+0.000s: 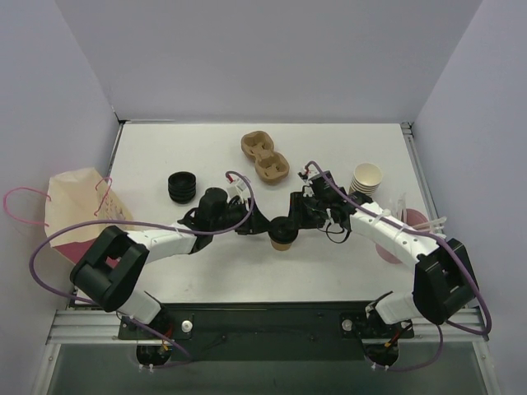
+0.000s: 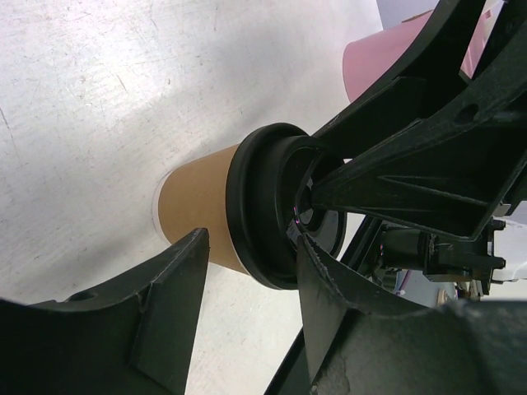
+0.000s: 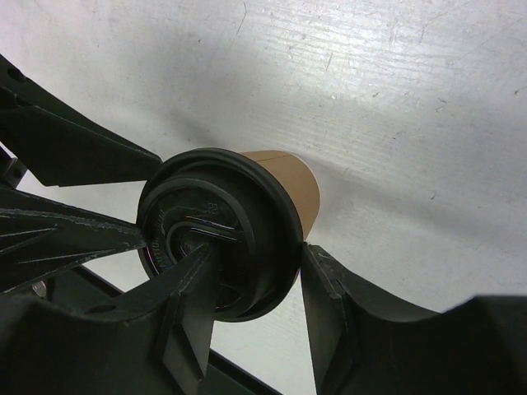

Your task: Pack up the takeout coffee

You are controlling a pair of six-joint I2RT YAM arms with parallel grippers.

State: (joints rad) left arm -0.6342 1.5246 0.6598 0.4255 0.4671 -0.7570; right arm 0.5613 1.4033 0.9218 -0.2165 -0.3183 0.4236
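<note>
The takeout coffee (image 1: 282, 234), a brown paper cup with a black lid, stands on the white table between both grippers. In the left wrist view the cup (image 2: 196, 212) lies beyond my left gripper (image 2: 251, 247). Its jaws are open and straddle the lid's rim, one fingertip (image 2: 317, 263) at the lid's top. My left gripper (image 1: 262, 226) reaches in from the left. My right gripper (image 1: 296, 219) comes from the right. In the right wrist view my right gripper (image 3: 255, 265) is closed across the lid's edge (image 3: 276, 206), one finger over the top, the other against the rim.
A two-well brown cup holder (image 1: 265, 158) lies at the back centre. A stack of black lids (image 1: 182, 187) sits to the left and a stack of lidless tan cups (image 1: 366, 178) to the right. A paper bag (image 1: 81, 206) lies far left. A pink object (image 1: 412, 224) lies right.
</note>
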